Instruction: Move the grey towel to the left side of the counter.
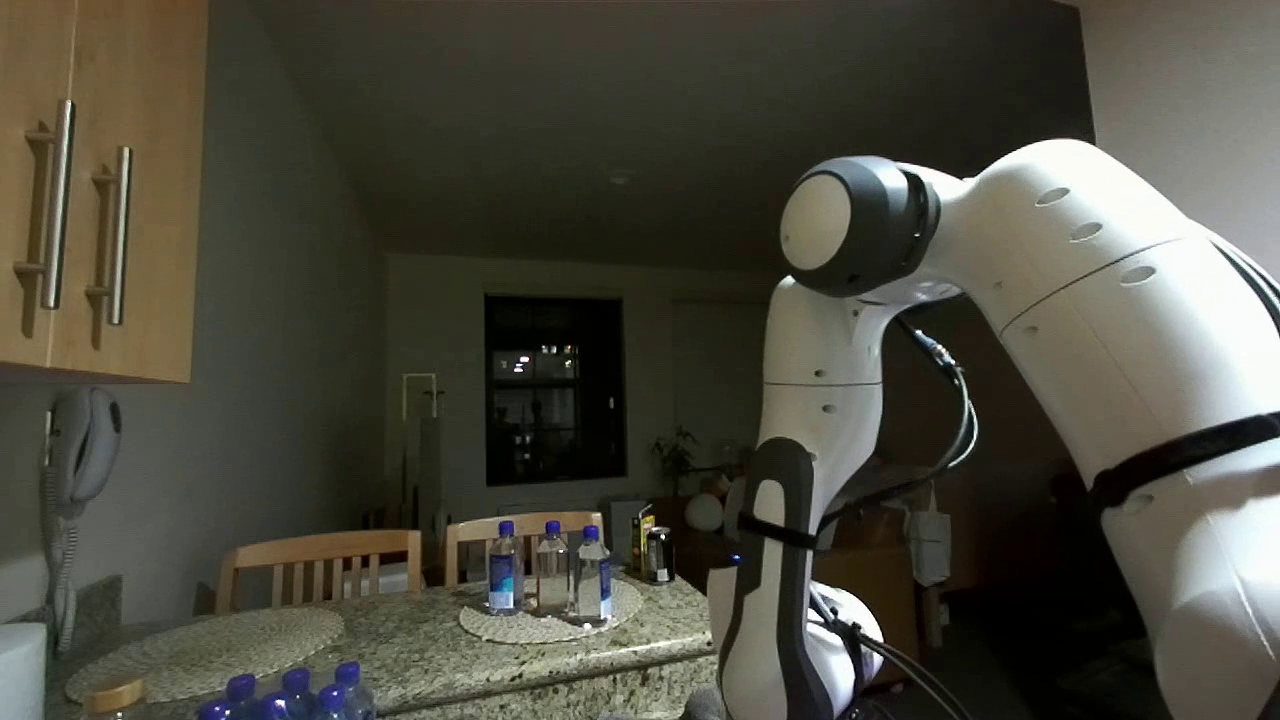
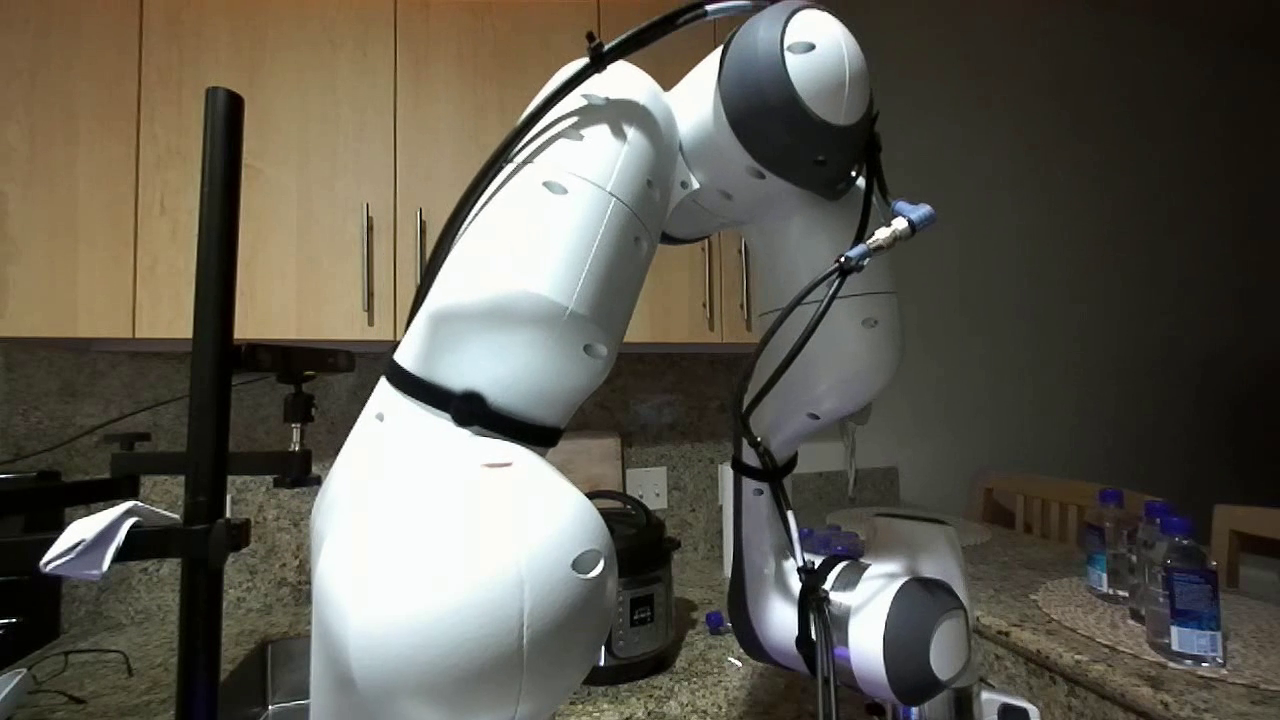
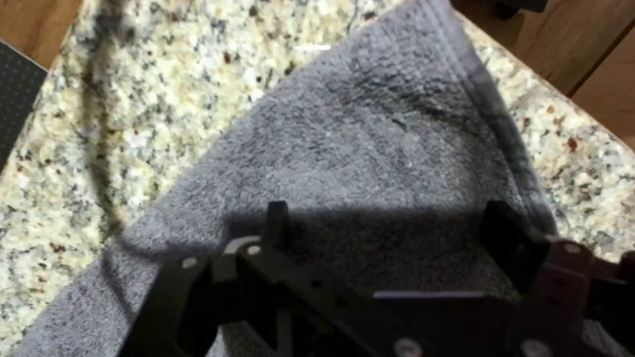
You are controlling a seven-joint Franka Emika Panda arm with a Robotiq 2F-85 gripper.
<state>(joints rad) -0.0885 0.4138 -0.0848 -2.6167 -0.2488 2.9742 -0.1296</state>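
In the wrist view the grey towel (image 3: 357,144) lies spread on the speckled granite counter (image 3: 173,99), one corner pointing to the top near the counter's edge. My gripper (image 3: 386,218) is open over it, its two dark fingers (image 3: 277,223) wide apart. Towel cloth shows flat beneath the gap, under a dark shadow, and nothing is pinched. Whether the fingertips touch the cloth I cannot tell. Part of the towel is hidden behind the gripper at the bottom. In both exterior views the arm (image 1: 790,600) reaches down, and the gripper itself does not show clearly.
Three water bottles (image 1: 550,570) stand on a round woven mat (image 1: 520,628) on the raised counter, near a dark can (image 1: 660,555). Several more blue-capped bottles (image 1: 300,700) and a pressure cooker (image 2: 640,600) stand nearby. Wooden floor (image 3: 605,89) shows past the counter's edge.
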